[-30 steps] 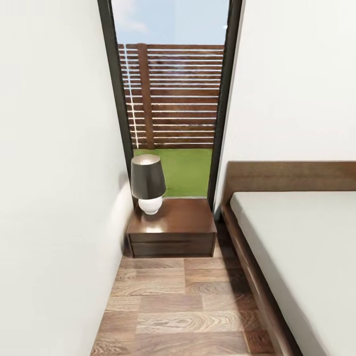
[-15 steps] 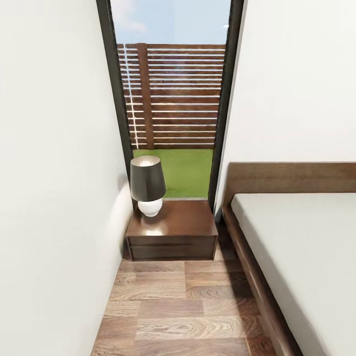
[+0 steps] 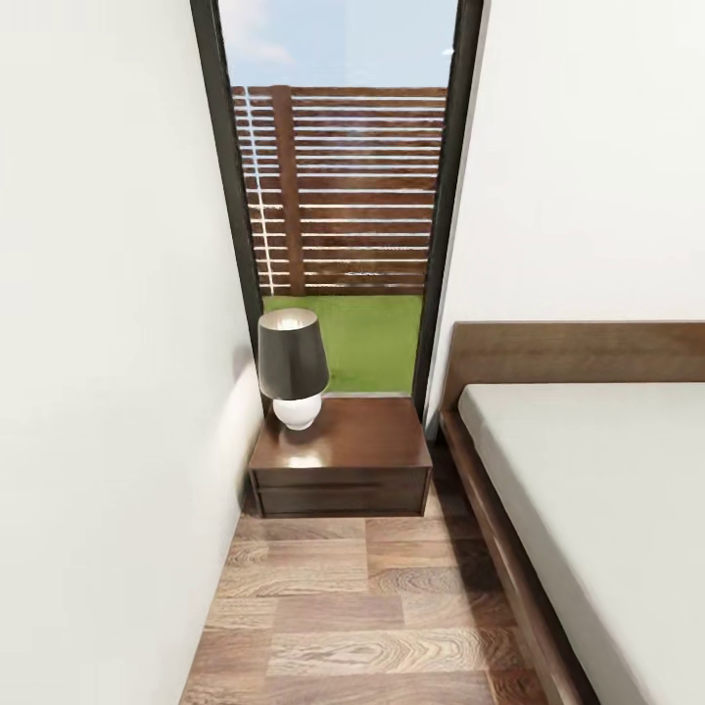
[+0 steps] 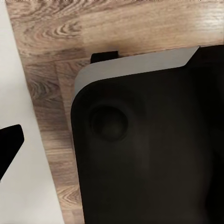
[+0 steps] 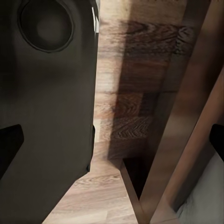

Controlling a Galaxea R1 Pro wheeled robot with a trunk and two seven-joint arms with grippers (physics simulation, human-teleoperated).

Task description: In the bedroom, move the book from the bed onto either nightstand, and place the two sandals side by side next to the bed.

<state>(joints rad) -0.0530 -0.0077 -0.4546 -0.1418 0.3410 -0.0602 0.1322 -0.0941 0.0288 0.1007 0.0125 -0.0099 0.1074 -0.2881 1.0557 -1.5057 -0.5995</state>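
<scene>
At the back left corner of the nightstand (image 3: 343, 450) stood a lamp (image 3: 292, 365); the bed (image 3: 587, 490) lay just beside its right edge. The right pincer was open and empty.

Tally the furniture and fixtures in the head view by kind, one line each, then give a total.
Nightstand: 1
Table lamp: 1
Bed: 1
Tall window: 1
Total: 4

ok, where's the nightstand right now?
Head view, lower centre: the nightstand sits against the window wall, between the white wall on the left and the bed on the right, with a dark-shaded lamp on its left rear corner.
</scene>
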